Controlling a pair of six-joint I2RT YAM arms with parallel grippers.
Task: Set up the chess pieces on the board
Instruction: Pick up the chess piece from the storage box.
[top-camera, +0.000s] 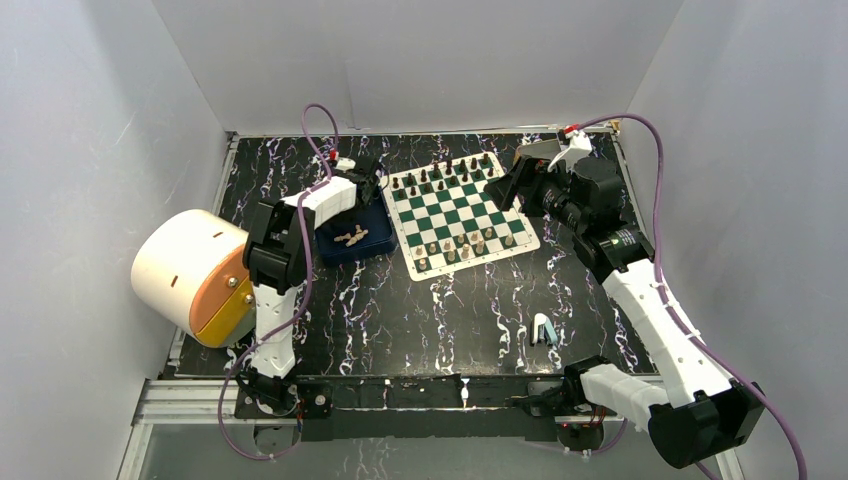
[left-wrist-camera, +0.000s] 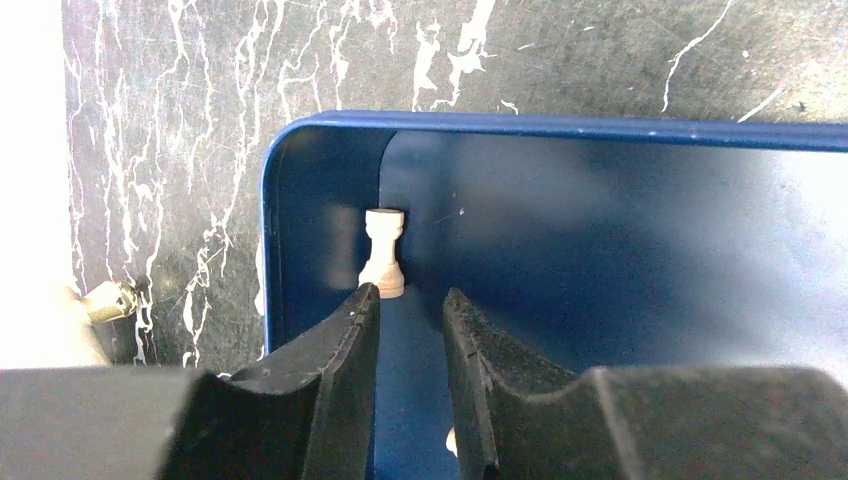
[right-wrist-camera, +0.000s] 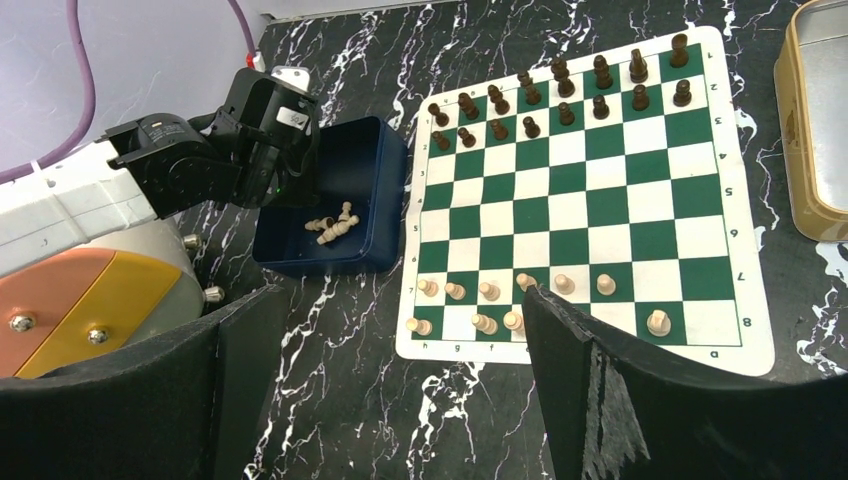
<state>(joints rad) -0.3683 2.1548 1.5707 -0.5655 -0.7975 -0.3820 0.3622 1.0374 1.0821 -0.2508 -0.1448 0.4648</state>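
Wide-spread right fingers (right-wrist-camera: 600, 400) fill the bottom of the right wrist view, and nothing is held between them. Under everything a black, white-veined desk (top-camera: 400, 320) is seen, with a white drum (top-camera: 185, 265) faced in orange and yellow at the left of the overhead frame. At upper centre the board (top-camera: 455, 212) is laid flat, and a yellow-rimmed tin (right-wrist-camera: 790, 130) is seen beside it at the right edge of the right wrist view. Just left of the board a blue tray (top-camera: 350, 257) is set. Inside that tray the left fingers (left-wrist-camera: 330, 380) are seen, parted by only a narrow gap, with nothing gripped. Along the board's upper rows the dark pieces (right-wrist-camera: 565, 90) are lined up. Cream chess pieces (right-wrist-camera: 488, 292) are stood along its lower rows, and several more are seen lying in the tray. One upright piece (left-wrist-camera: 384, 255) is stood by the tray's corner wall, just beyond the left fingertip.
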